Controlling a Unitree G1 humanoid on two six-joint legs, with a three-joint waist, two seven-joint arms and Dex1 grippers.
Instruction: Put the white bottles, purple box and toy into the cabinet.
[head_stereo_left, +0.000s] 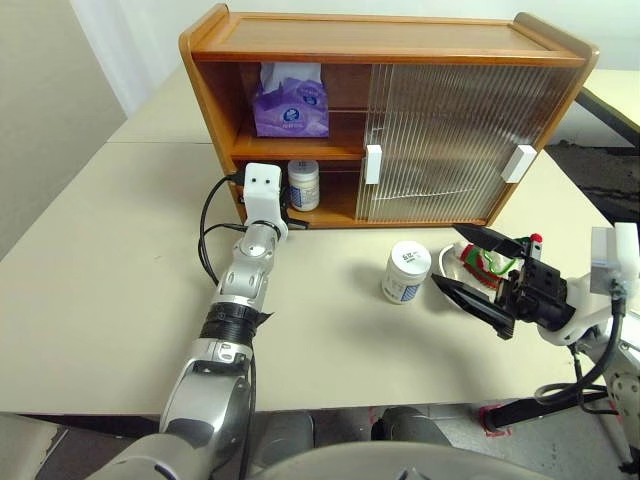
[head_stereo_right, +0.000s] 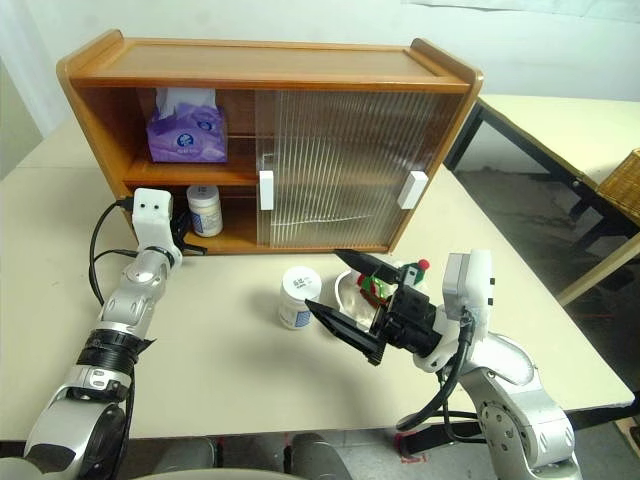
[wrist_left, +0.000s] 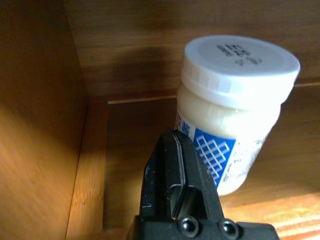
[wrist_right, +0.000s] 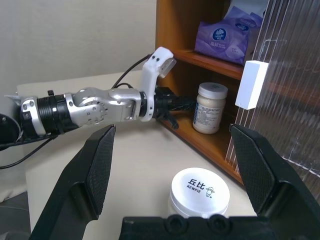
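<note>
The right tool (head_stereo_left: 478, 272) hangs nearest, at about 4 o'clock over the table (head_stereo_left: 120, 320), its two black fingers spread wide and holding nothing. Beneath this tool sits the toy (head_stereo_left: 490, 264) on its shallow dish, near the table's right edge. Just beside it, toward 9 o'clock, one white bottle (head_stereo_left: 406, 272) stands upright on the table.

Farther off, at 11 o'clock, the left tool (wrist_right: 177, 106) reaches level into the open left end of the cabinet (head_stereo_left: 390, 45), its fingers pressed together and gripping nothing. The second white bottle (head_stereo_left: 303, 184) stands upright on the lower shelf, just beside those closed fingers. On the upper shelf, directly above, rests the purple box (head_stereo_left: 290, 102). Both ribbed sliding doors (head_stereo_left: 450, 140) cover the cabinet's right part.
</note>
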